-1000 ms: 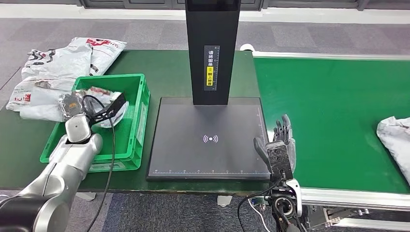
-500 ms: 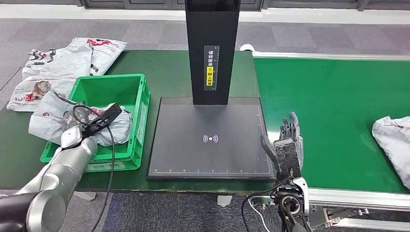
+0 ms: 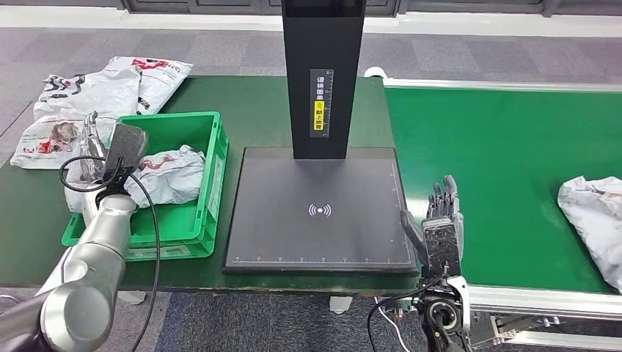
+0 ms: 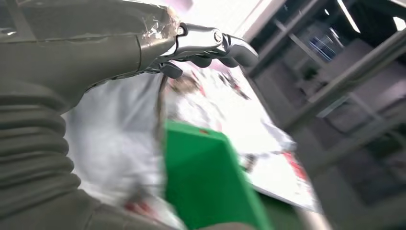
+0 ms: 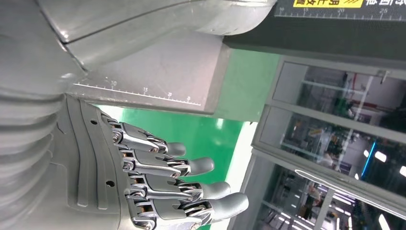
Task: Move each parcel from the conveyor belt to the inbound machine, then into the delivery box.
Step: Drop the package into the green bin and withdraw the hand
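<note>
A crumpled white parcel (image 3: 167, 174) lies inside the green delivery box (image 3: 192, 220), pushed toward its right wall, and just off the fingertips of the left hand (image 3: 110, 150), which hangs above the left wall's rim with nothing in it; from the head view its fingers look extended, though the blur at the wrist camera keeps me from saying how wide. Beyond those fingers, on the dark green table (image 3: 249, 110), a heap of white bags (image 3: 95, 95) spreads to the far left corner, touching or nearly touching the box's outer side. Over on the other side, a second parcel (image 3: 593, 220) rests on the green conveyor belt (image 3: 506, 154), at its right-hand edge and well apart from the right hand (image 3: 438, 224). That hand stands upright, fingers straight and slightly parted, holding nothing, just beside the right edge of the inbound machine (image 3: 319, 213). The machine's flat black plate sits bare between the two hands, its black column (image 3: 321, 73) rising at the far edge. There is open green belt all the way between the right hand's fingers and that waiting parcel.
</note>
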`<state>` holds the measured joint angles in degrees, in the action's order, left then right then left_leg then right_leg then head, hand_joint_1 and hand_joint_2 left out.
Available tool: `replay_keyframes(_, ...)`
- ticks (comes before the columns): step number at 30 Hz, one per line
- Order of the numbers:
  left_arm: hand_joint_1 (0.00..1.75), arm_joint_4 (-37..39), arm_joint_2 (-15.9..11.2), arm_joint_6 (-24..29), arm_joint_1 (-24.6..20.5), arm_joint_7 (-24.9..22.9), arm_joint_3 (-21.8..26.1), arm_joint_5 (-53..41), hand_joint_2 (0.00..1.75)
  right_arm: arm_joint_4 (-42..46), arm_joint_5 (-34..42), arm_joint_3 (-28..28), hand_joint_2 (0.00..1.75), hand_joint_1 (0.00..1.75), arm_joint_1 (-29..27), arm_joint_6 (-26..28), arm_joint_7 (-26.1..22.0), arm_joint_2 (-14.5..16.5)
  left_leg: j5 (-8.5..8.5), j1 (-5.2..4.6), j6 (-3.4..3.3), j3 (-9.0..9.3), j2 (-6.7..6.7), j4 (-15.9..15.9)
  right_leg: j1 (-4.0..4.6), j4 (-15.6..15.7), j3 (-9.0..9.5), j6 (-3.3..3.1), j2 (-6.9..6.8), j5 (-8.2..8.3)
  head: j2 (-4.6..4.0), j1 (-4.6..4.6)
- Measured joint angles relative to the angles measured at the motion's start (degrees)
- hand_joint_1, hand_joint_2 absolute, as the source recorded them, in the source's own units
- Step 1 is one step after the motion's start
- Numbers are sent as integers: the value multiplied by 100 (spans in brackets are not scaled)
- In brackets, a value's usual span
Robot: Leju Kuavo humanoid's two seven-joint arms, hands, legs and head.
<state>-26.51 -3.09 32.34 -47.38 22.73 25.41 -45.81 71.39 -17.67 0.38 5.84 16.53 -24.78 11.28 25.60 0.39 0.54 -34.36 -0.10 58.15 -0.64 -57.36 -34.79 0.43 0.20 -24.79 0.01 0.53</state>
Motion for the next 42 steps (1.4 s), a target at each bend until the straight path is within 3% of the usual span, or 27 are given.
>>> replay_keyframes(10, 0, -429, 300, -387, 59, 196, 2, 521, 0, -237, 41, 13, 175, 0, 140, 71, -15, -7, 0, 1, 0, 0, -2, 0, 1, -1, 0, -3, -2, 2, 1, 1)
replay_keyframes(14, 0, -764, 558, -651, 255, 191, -202, 891, 175, -329, -22, 16, 175, 0, 295, 155, 28, -5, 0, 0, 0, 0, -4, 0, 0, 0, 0, -2, -4, 1, 0, 1)
replay_keyframes(29, 0, -1319, 1607, -1950, 954, 952, -2089, 2519, 175, -601, -247, 35, 175, 0, 549, 288, 56, -3, 2, -5, -2, -5, -18, 1, -2, 5, 2, 1, -14, 3, 1, 0)
replay_keyframes(37, 0, -1177, 2040, -2038, 1125, 1039, -2766, 3042, 175, -1008, -382, 188, 175, 0, 820, 372, 108, 2, 1, -3, -3, -7, -17, 1, -2, 5, 1, 3, -16, 2, 1, -1)
replay_keyframes(42, 0, -1066, 2136, -2048, 1120, 1040, -2956, 3125, 175, -1270, -378, 249, 175, 0, 972, 412, 92, 2, 1, -3, -3, -7, -16, 2, -2, 5, 1, 3, -14, 3, 0, -1)
